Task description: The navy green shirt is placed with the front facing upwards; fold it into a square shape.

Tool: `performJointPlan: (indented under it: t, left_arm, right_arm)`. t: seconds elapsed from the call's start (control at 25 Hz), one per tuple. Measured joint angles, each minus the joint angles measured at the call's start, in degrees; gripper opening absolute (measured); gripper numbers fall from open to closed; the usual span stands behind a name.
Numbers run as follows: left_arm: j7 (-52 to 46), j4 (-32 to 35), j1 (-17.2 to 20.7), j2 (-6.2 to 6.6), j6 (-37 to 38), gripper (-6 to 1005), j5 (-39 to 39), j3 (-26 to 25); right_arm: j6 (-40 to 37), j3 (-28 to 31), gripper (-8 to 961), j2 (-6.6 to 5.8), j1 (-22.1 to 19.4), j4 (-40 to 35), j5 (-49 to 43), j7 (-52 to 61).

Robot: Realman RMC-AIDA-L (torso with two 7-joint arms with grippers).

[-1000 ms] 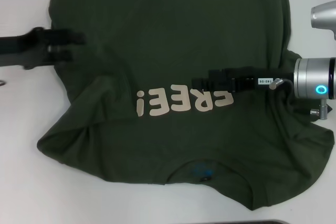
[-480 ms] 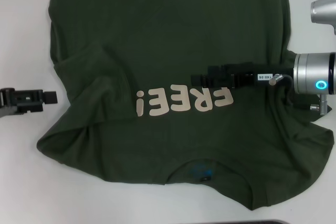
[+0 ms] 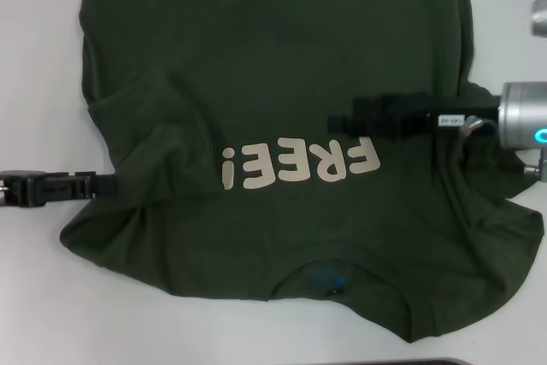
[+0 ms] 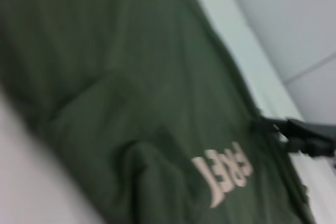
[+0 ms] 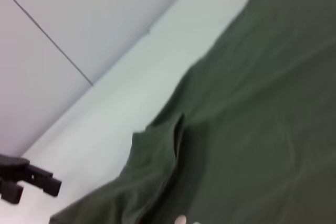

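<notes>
The shirt [image 3: 282, 126] lies spread face up on the white table [image 3: 38, 297] and fills most of the head view, its collar toward the lower edge of the frame with a small blue label [image 3: 329, 279] inside the neck, so the cream lettering [image 3: 299, 164] reads upside down across the centre. It is not yet folded: the body runs off the top of the frame, one sleeve [image 3: 111, 211] bunches in creases at lower left, and the other spreads toward lower right. The left gripper [image 3: 102, 185] reaches in low from the left edge, its tip at the rim of the creased sleeve, a likely spot to take hold of the cloth for a first fold inward; whether its fingers are spread or pressed together cannot be told, and no cloth is visibly pinched. The right gripper [image 3: 350, 113] hangs over the chest at centre right, just above the end of the lettering, probably ready to pin the fabric or help guide a fold line; its finger state cannot be told either. In the left wrist view the shirt and lettering show, with the other arm's gripper at the right edge. No containers appear in any view.
</notes>
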Motion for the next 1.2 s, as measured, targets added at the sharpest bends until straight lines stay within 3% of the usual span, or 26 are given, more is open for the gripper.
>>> performJointPlan:
  t: [0.16,0.28,0.6,0.76,1.0,1.2]
  left_arm:
    - [6.81,-0.17,1.02,-1.36,1.71,718,-0.98,-1.14]
    - [8.21,-0.57,1.63,-1.70,1.79,717,-1.03,-1.29]
    - [10.07,-0.48,1.94,-1.54,5.23,717,-0.75,-0.75]
    - [17.94,-0.11,3.58,-1.60,11.36,717,-1.11,-0.93]
    - [32.62,-0.37,7.70,-5.22,12.01,717,-0.93,0.03]
    - [36.45,-0.86,8.78,-5.87,11.69,717,-1.11,-0.52]
  right_arm:
    - [-4.56,7.11,902,-0.25,-1.14,-1.57,0.43,-1.78]
    - [-6.31,8.20,901,-2.23,-0.57,-2.74,-3.90,6.49]
    - [-8.96,9.42,901,-4.91,0.53,-12.96,-20.28,27.71]
    - [-13.58,12.71,901,-5.32,2.46,-15.25,-28.34,31.76]
    - [-19.64,16.93,901,-5.59,4.44,-15.61,-35.05,34.66]
    - [-24.86,17.98,900,-5.97,3.98,-17.96,-36.40,35.52]
